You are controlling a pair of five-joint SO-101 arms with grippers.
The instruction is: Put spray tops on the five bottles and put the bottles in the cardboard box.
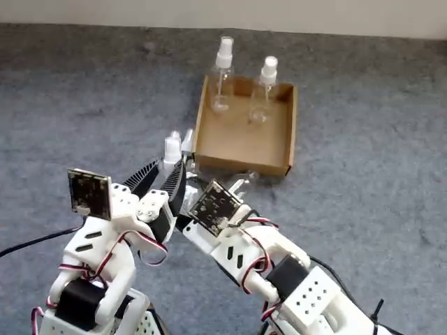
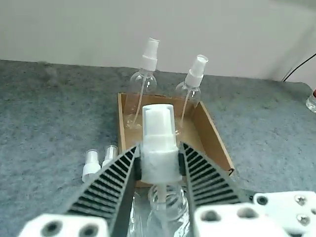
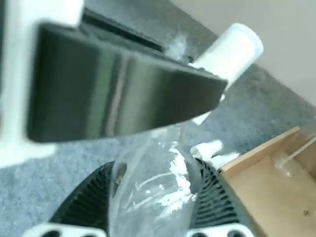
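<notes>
- The left gripper (image 2: 159,154) is clamped on a white spray top (image 2: 158,128), with one ribbed finger on each side of its collar, and holds it upright
- Just below it, the top's dip tube seems to run into the neck of a clear bottle (image 3: 148,197); I cannot tell whether the collar is seated on the neck yet
- The right gripper (image 3: 155,173) is closed around that bottle's body and holds it over the grey carpet (image 1: 363,195), just near of the box
- Two loose spray tops (image 2: 91,165) sit on the carpet a little farther out, beside the box's near left corner
- Beyond them is the cardboard box (image 1: 290,132), where two finished bottles (image 1: 223,80) stand side by side along the far wall, tops on
- The step in hand looks like capping the third bottle
- The next move calls for the right gripper to hold the bottle steady while the left presses or turns the top down squarely onto the neck, keeping the tube straight
- After that the bottle needs to go into the free near part of the box without knocking over the two standing there
</notes>
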